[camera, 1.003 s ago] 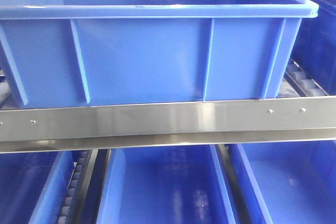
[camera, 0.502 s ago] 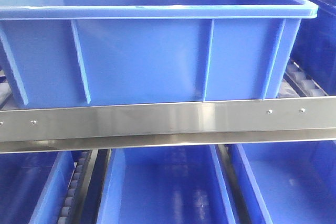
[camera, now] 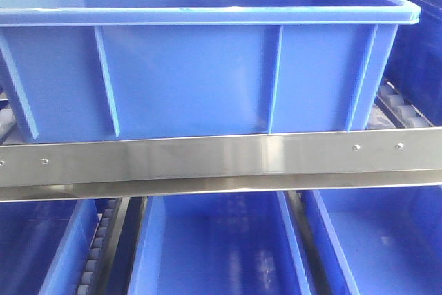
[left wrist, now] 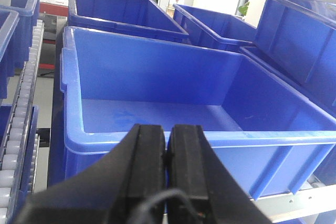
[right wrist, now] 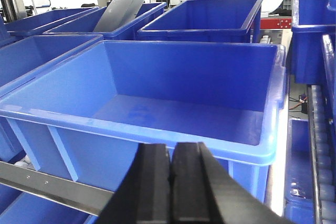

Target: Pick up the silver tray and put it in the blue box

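The left gripper (left wrist: 168, 140) is closed, pads pressed together with nothing between them. The right gripper (right wrist: 171, 163) is in the same state: jaws together, empty. Both hang just short of the near wall of the blue box (camera: 200, 74), each looking over its rim into the interior.

The blue box sits directly ahead of both grippers on a shelf fronted by a steel rail (camera: 221, 160). Its floor is bare; nothing has been deposited.

The silver tray is not clearly in view. A flat grey sheet (right wrist: 118, 13) leans in a bin well beyond the right gripper, to its left; whether this is the tray cannot be told.

Handling judgement: a shallow metal tray is likely stiff, light and slick. Take hold on the raised rim at the middle of a long side, one finger inside and one outside, to limit tilt and slip. Expect it to slide readily on the plastic floor when released.
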Motion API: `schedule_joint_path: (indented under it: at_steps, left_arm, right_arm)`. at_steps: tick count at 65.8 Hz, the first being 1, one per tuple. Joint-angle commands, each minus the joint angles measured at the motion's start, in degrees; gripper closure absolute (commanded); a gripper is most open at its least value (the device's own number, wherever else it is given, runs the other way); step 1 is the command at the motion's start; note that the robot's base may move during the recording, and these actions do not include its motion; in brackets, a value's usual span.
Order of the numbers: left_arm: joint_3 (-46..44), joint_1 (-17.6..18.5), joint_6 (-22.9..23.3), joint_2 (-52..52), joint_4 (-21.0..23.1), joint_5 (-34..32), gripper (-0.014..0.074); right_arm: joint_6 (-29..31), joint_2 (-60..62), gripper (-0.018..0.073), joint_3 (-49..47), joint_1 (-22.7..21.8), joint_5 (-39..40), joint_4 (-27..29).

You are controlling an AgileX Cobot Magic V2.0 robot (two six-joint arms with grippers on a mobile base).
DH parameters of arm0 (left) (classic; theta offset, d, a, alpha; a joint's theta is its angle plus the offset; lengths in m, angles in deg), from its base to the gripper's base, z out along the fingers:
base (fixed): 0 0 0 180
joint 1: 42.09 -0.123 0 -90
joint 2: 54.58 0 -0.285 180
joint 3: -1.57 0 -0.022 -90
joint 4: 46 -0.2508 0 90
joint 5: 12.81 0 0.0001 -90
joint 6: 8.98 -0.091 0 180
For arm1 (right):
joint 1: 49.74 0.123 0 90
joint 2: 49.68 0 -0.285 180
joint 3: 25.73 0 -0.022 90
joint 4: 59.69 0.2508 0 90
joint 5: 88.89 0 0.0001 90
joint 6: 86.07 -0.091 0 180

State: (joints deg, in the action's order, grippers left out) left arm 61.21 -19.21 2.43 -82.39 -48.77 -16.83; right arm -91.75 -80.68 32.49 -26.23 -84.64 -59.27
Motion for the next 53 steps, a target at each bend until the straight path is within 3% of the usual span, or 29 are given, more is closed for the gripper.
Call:
schedule_joint_path:
  at_steps: [1,16,36,46,53]
  left_arm:
    - [-1.6,0.4,-0.2,-0.3,-0.1,-5.2,0.0603]
    - [-1.6,0.4,-0.2,-0.3,-0.1,-5.2,0.0603]
    - [-1.6,0.4,-0.2,-0.3,-0.1,-5.2,0.0603]
    - [-1.6,0.4,-0.2,-0.3,-0.1,-5.2,0.0603]
    - [-1.6,0.4,-0.2,-0.3,-0.1,-5.2,0.0603]
  right_arm:
    - [0.6,-0.1,0.0504,-1.5,0.1,5.4,0.2]
    - [0.6,0.0,0.0504,0.2,-0.7,5.5,0.2]
    - [0.6,16.4,0.0504,11.6,-19.2,5.6,-3.5]
    - [0.6,25.2,0.0503,17.9,-21.3,3.7,-3.6]
    - [0.0,25.0,0.0503,19.6,-21.3,2.6,-4.1]
